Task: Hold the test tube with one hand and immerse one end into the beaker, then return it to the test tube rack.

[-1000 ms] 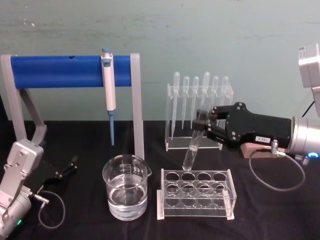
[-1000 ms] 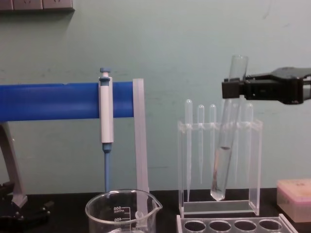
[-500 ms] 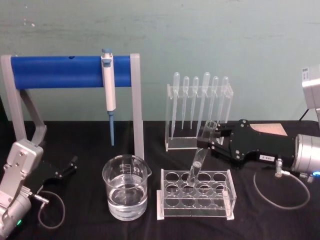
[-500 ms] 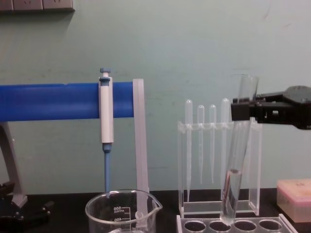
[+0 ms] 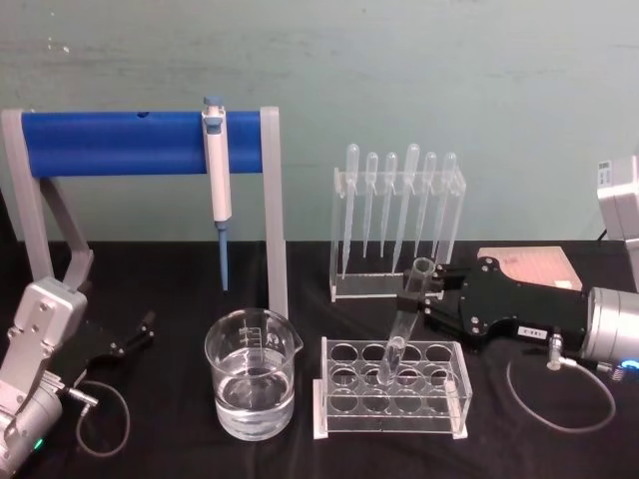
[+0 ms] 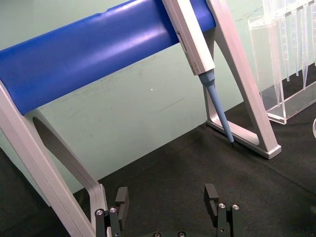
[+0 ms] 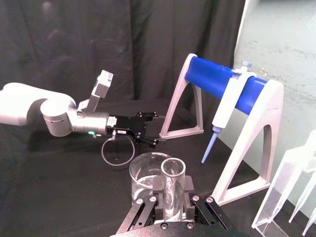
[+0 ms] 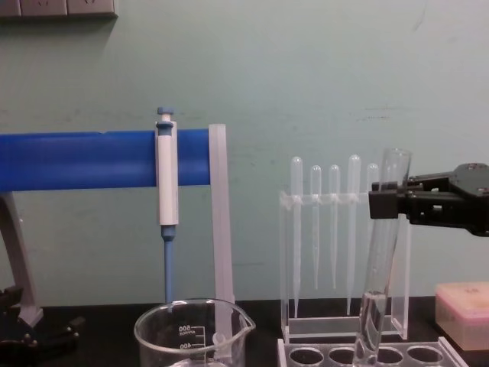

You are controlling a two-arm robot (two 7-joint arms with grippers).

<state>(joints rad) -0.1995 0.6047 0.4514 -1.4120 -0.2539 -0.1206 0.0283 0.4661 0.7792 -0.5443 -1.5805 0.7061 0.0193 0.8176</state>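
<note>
My right gripper (image 5: 417,296) reaches in from the right, over the clear rack (image 5: 394,387) on the black desk (image 5: 160,439). Its jaws are clamped on the upper part of the test tube (image 5: 404,324), just under the open rim. The tube leans, rim toward the gripper, and its rounded bottom is still over the rack's middle row of holes. In the chest view the tube (image 8: 380,260) slants from the black fingers down toward the rack's top plate (image 8: 382,354). My right wrist camera looks out across the desk past the tube's open mouth (image 7: 173,170) held between the two finger pads.

The beaker (image 5: 252,372) stands on the desk just left of the rack, apart from the tube, with clear liquid in its lower half.

My left gripper (image 5: 140,331) rests low at the left edge of the desk, near the foot of the blue-barred stand (image 5: 140,142); its jaws are apart and hold nothing, as the left wrist view shows (image 6: 168,207).
</note>
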